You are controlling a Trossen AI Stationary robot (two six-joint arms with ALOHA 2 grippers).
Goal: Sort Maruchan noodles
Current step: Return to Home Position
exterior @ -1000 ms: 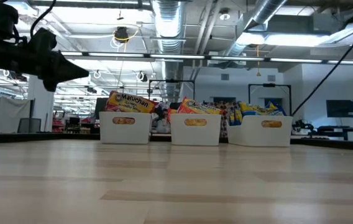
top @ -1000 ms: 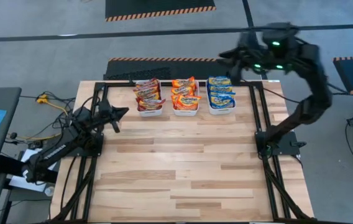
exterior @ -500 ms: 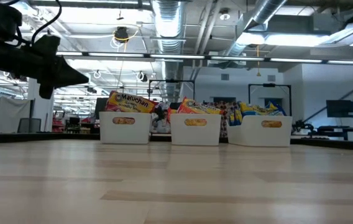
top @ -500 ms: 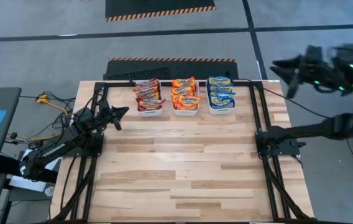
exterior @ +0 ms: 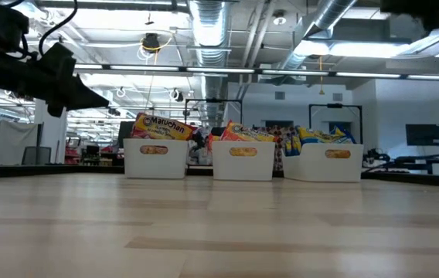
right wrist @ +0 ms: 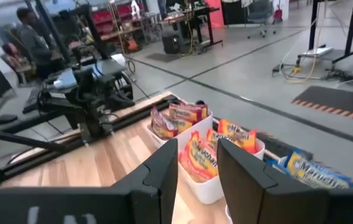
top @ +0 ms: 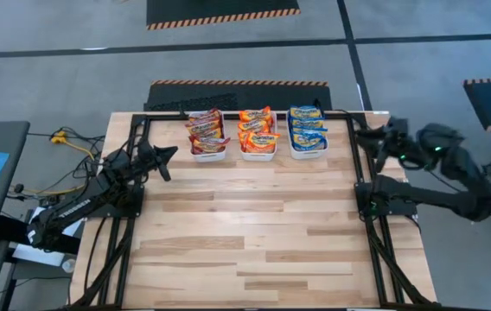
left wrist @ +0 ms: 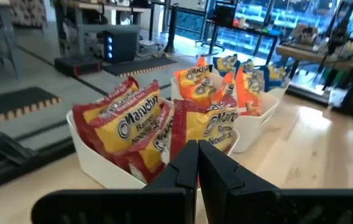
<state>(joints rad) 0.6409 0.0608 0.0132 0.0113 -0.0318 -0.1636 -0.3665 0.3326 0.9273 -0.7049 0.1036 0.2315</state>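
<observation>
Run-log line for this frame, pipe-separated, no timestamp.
left gripper: shut, empty, beside left white bin | right gripper: open, empty, near table right edge | Maruchan noodles: sorted by colour in three white bins

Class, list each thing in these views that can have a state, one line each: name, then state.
left gripper: jaws shut, empty, raised beside the left bin.
right gripper: jaws open, empty, near the table's right side.
left bin: holds maroon noodle packs.
middle bin: holds orange noodle packs.
right bin: holds blue noodle packs.
</observation>
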